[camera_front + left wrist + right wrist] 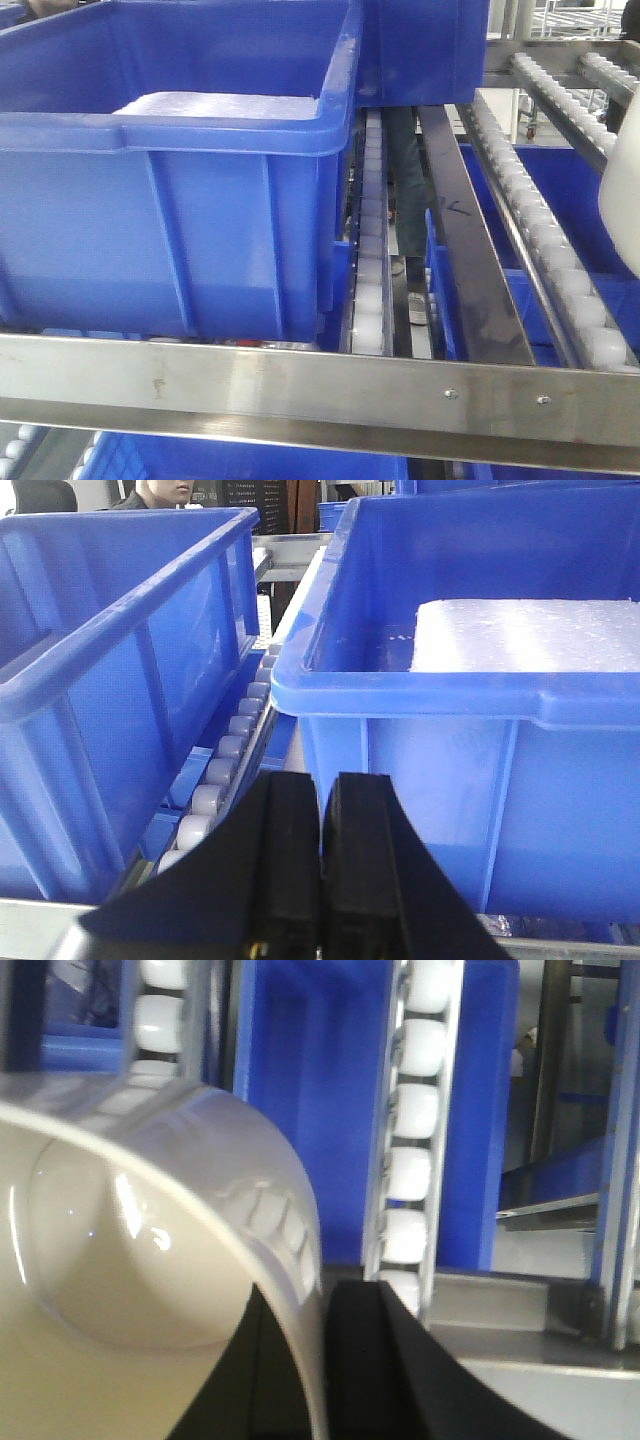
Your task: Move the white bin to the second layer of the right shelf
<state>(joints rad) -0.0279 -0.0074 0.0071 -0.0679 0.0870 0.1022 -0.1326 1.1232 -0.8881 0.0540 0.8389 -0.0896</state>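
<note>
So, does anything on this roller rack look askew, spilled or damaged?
Nothing stands out. The big blue plastic crate sits squarely on the roller tracks behind the steel front bar. The glossy off-white bin is clamped at its rim by the right gripper, unspilled.

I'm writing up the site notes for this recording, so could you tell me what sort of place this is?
Most likely a warehouse or factory logistics area. A flow rack with roller tracks and a steel front bar carries large blue crates, with more crates below. The right gripper holds a white bin.
</note>
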